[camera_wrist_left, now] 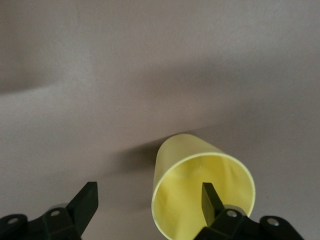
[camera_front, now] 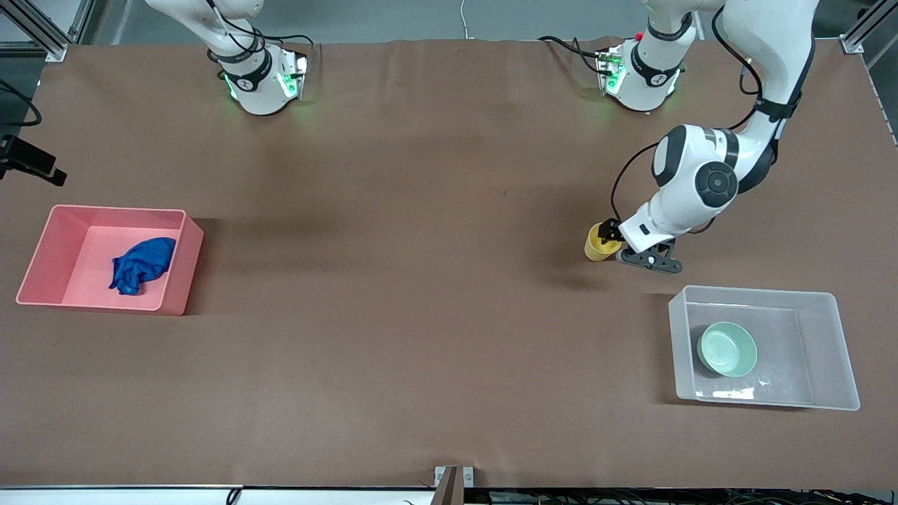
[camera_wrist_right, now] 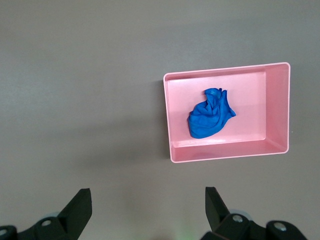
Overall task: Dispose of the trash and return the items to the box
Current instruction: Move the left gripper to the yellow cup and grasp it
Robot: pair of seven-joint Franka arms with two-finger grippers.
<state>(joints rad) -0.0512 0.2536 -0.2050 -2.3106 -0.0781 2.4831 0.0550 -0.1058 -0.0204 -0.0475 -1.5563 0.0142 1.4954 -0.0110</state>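
The yellow cup point(camera_front: 600, 244) stands on the brown table, farther from the front camera than the clear box point(camera_front: 754, 291), at the left arm's end. My left gripper point(camera_front: 608, 234) is open at the cup. In the left wrist view one finger point(camera_wrist_left: 210, 197) is inside the cup point(camera_wrist_left: 200, 200) and the other is outside it, so the gripper point(camera_wrist_left: 150, 194) straddles the cup's wall. The mint-green bowl point(camera_front: 727, 348) lies in the clear box. The blue cloth wad point(camera_front: 142, 264) lies in the pink bin point(camera_front: 112, 209). My right gripper point(camera_wrist_right: 147, 197) is open and empty, high over the table, waiting.
The pink bin point(camera_wrist_right: 225, 71) with the blue cloth point(camera_wrist_right: 211, 113) sits at the right arm's end of the table. A white glare point(camera_front: 733, 393) shows on the clear box's floor. Both arm bases stand along the table's farthest edge.
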